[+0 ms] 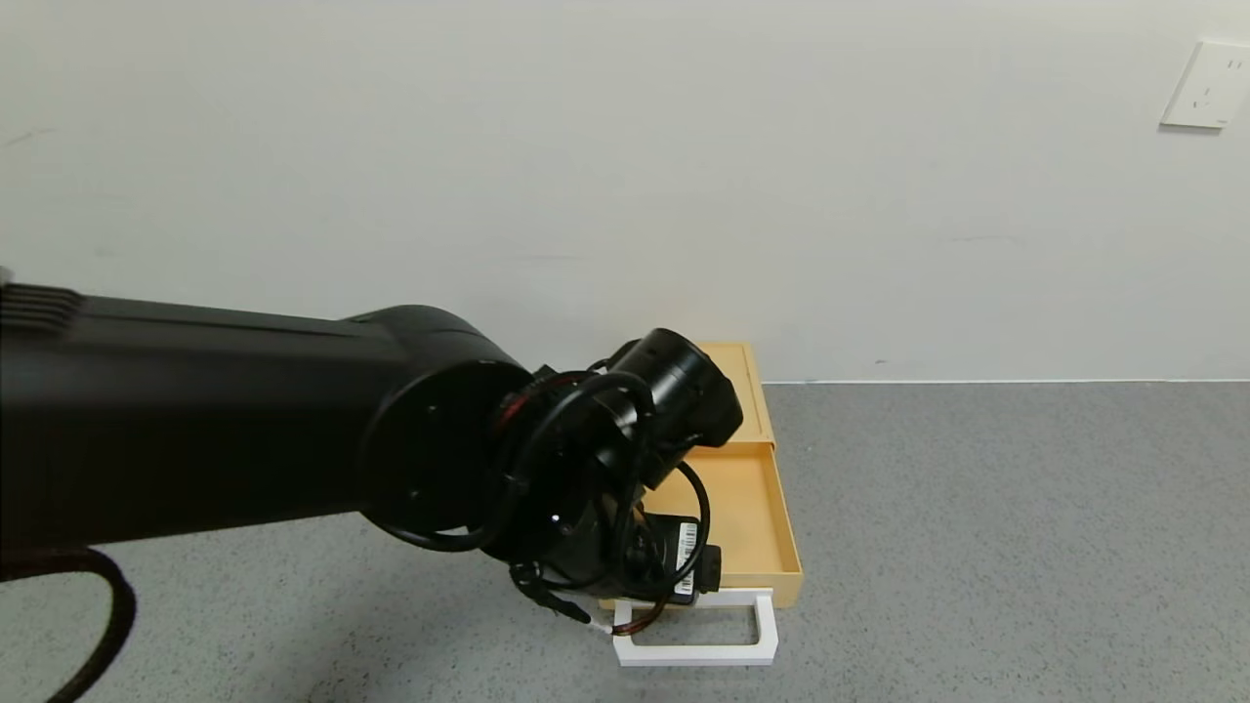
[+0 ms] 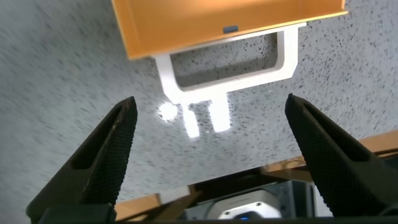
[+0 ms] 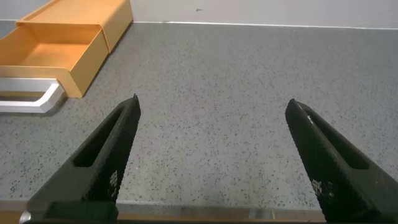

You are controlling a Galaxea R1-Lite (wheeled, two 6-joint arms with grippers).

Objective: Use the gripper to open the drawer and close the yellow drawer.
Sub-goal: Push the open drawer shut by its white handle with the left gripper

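Observation:
The yellow drawer (image 1: 747, 508) stands pulled out of its flat yellow case (image 1: 750, 386), with the tray empty. Its white loop handle (image 1: 698, 646) points toward me. My left arm's wrist (image 1: 635, 547) hangs over the drawer's front left corner and hides the fingers in the head view. In the left wrist view my left gripper (image 2: 210, 102) is open and empty, just short of the handle (image 2: 227, 78) and the drawer front (image 2: 217, 22), touching neither. My right gripper (image 3: 212, 102) is open and empty over bare table, to the right of the drawer (image 3: 56, 53).
The grey speckled table (image 1: 977, 537) runs back to a white wall with a socket (image 1: 1209, 86) at the upper right. The case sits against the wall. The table's front edge (image 2: 379, 144) lies close behind my left gripper.

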